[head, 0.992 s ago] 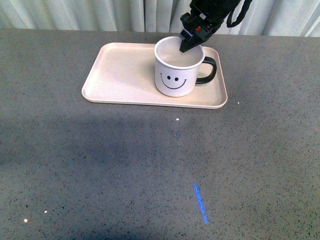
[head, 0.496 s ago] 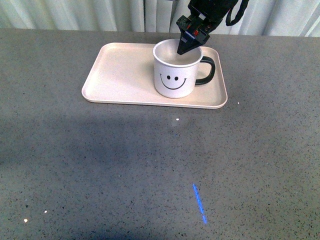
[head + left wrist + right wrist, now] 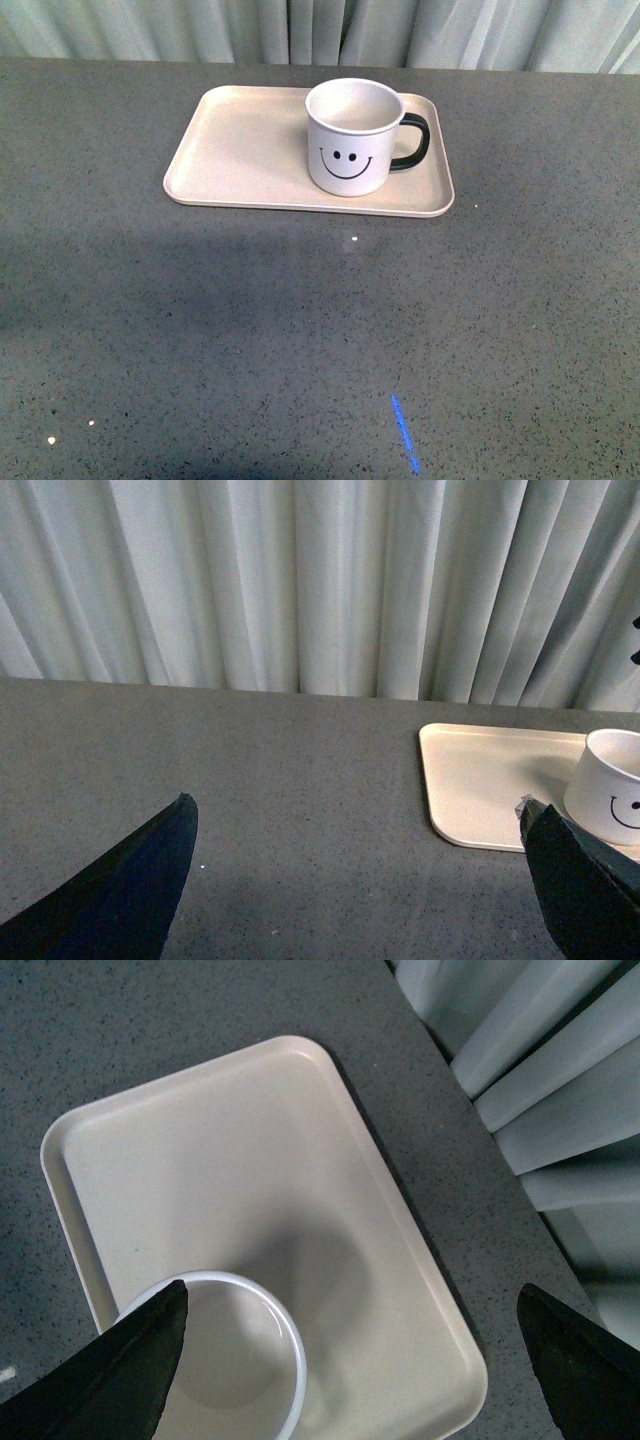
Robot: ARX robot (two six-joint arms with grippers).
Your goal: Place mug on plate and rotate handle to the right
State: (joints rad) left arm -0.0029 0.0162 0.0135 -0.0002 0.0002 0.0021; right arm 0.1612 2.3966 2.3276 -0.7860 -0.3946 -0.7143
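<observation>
A: Status of the mug (image 3: pixel 352 137)?

B: It stands upright on the right part of the plate (image 3: pixel 240 150); the handle (image 3: pixel 414 140) points right.

A: Grippers?

B: The right gripper (image 3: pixel 350 1360) hangs above the mug, jaws wide apart, empty. The left gripper (image 3: pixel 360 870) is likewise spread and empty, well away.

A: Step?

B: Both steps appear complete. Only retraction seems left.
</observation>
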